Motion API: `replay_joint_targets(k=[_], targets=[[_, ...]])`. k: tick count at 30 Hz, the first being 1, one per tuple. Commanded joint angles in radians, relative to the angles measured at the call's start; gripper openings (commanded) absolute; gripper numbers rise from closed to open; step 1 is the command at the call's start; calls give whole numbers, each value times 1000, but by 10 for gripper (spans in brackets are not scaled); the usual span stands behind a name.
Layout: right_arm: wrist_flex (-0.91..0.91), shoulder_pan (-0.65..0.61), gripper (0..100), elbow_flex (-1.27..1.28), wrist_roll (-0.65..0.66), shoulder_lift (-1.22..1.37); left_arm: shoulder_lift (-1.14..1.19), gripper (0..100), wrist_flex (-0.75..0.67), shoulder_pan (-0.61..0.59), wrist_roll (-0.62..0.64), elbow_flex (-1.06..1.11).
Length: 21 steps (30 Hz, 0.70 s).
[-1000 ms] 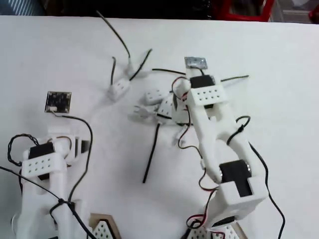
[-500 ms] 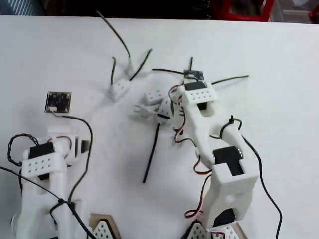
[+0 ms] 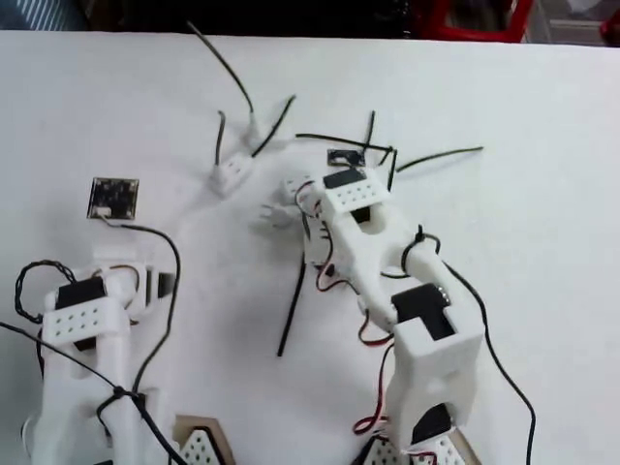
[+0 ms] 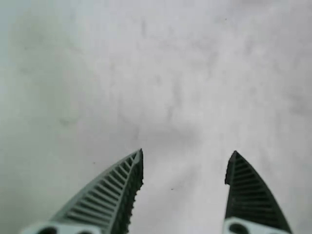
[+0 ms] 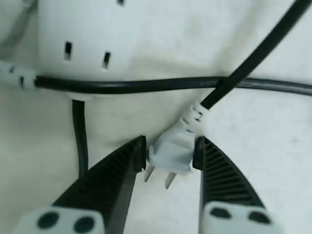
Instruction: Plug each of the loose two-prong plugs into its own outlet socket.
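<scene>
Plugs are not sitting in any socket that we are seeing, so we are judging the task to be at its start, with every insertion left to do. We are pinching 1 white plug (image 5: 171, 148) between the fingers of the right claw (image 5: 170, 144), which is pressing on both of its sides. That plug is lying on the worktop (image 5: 273, 146) in the middle of the scene, under the wrist of the right arm (image 3: 354, 194). Its 2 prongs are pointing away from the white outlet block (image 5: 87, 34), whose slots in view are showing empty. A black cord (image 5: 136, 86) is running across between the plug and the block, and the plug's own cord is crossing it. So we are expecting to lift the plug, turn it round and line its prongs up with the slots. To the far left of the right arm a second white block (image 3: 232, 174) is lying with cords leading from it. The left claw (image 4: 187, 154) is hanging open over bare worktop at the near left, holding nothing.
</scene>
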Motion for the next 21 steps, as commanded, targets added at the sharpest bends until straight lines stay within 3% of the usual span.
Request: replay_joint_targets(k=[1,4,8,16,21], targets=[[25,-1,104,0,-14,-7,-31,271,-18,-4,3,-5],[33,-1,15,-3,-11,-12,-31,271,-18,-4,3,-5],[61,42,18,-18,8,-24,-31,271,-18,-5,3,-5],[117,203,24,-26,410,-114,-31,271,-18,-5,3,-5],[182,234,156,-23,413,-174,-31,271,-18,-4,3,-5]])
